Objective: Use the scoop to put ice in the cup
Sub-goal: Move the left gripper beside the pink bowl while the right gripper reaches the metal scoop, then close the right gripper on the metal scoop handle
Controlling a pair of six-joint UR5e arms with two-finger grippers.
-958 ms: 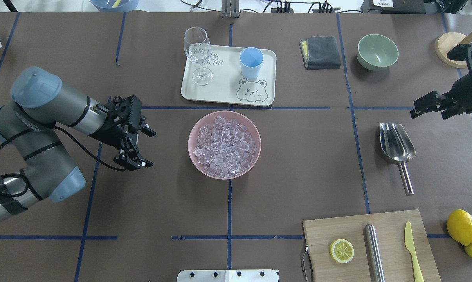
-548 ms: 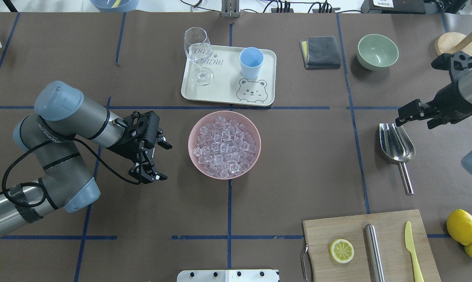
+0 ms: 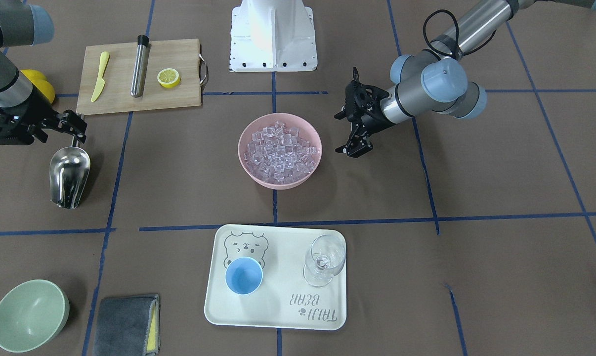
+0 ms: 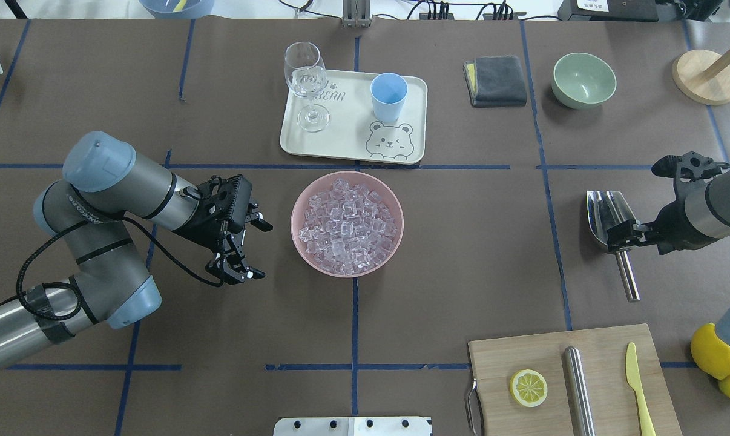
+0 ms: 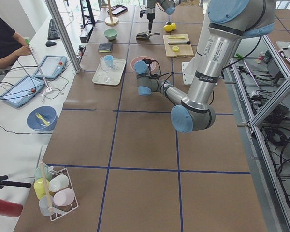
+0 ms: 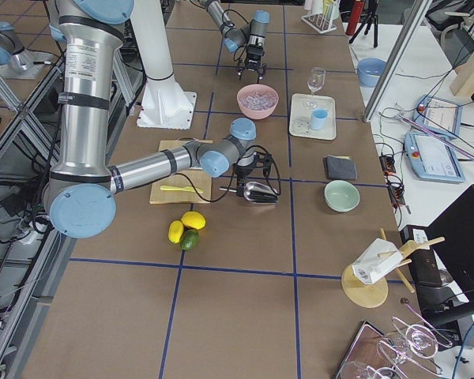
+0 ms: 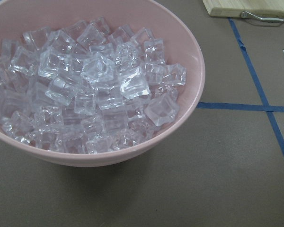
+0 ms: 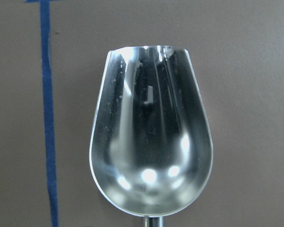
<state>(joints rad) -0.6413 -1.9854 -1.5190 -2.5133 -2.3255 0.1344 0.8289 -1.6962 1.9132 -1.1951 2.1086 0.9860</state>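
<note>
At the right of the overhead view, the right gripper (image 4: 624,237) hangs over the neck of the scoop (image 4: 613,219), which lies flat on the table. Its jaws look spread astride the handle and grip nothing. Left of centre, the left gripper (image 4: 265,251) is open and empty beside the ice (image 4: 348,225). The cup (image 4: 388,95) stands empty at upper centre. The step in hand is judged to be picking up the scoop, so the next move calls for lowering and closing squarely on the thin handle.

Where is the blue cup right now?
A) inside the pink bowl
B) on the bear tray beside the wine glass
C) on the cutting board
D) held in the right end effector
B: the cup stands upright on the tray, with the wine glass beside it on the same tray.
</note>
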